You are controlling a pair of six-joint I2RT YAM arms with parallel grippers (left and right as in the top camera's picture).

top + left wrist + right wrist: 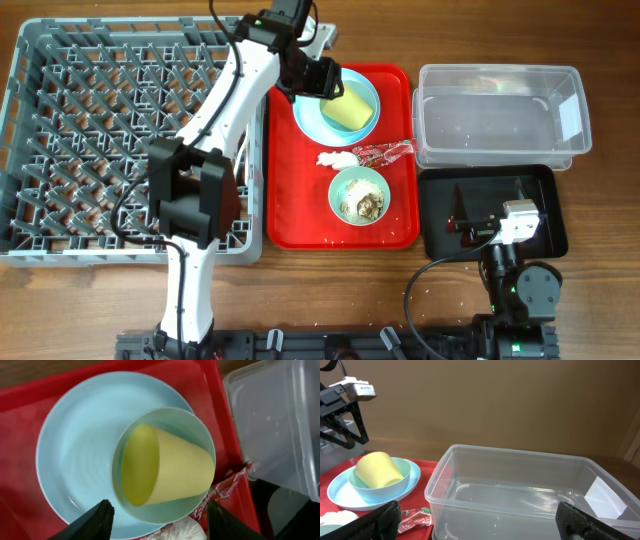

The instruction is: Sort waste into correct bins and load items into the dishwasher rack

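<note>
Overhead, the grey dishwasher rack (90, 140) fills the left half of the frame, and no dish shows among its pegs. The left arm (215, 130) crosses the rack's right edge and reaches to the upper part of the red tray (290, 225) at centre. The left gripper (160, 506) hangs there over the light blue plate (308, 118); in the left wrist view its two fingers stand apart at the bottom edge with nothing clamped between them. The light blue bowl (172, 507) sits on the plate, toward its right side, and the small yellow cup (167, 467) lies on its side inside the bowl. Below the plate on the red tray lies the crumpled white napkin (336, 159), with the shiny red wrapper (385, 152) just to its right. The mint-green bowl (358, 195) sits under them and holds brownish-white food scraps (366, 207). At upper right the clear tub (500, 110) stands on the table, with the black tray (535, 245) directly below it. The right gripper (477, 515) hovers over the black tray, facing the tub, its fingers spread wide and holding nothing.
</note>
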